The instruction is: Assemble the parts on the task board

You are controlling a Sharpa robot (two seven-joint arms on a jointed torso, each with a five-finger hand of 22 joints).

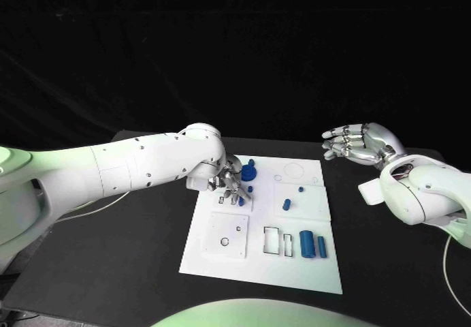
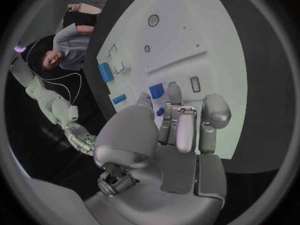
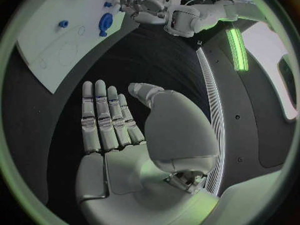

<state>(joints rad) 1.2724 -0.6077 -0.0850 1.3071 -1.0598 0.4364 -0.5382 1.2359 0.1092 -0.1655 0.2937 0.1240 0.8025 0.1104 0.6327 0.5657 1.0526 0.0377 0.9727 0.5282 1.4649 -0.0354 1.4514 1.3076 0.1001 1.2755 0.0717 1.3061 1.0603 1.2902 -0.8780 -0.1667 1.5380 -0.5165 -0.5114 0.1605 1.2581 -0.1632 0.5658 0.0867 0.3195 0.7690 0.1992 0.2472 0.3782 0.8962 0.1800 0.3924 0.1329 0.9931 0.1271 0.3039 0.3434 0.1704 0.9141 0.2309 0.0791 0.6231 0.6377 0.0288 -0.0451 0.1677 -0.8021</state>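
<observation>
The left hand (image 1: 228, 181) is being held, fingers down, over the task board (image 1: 263, 272) at 11 o'clock; grasp unclear; the right hand (image 1: 361, 144) is being kept released, empty

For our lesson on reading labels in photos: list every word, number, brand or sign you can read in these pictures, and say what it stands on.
None can be read.
Task board: black outlines of slots and circles, no lettering.
Blue parts: plain, no marks.
Left hand and right hand: no legible brand or number on the hands or fingers.
</observation>
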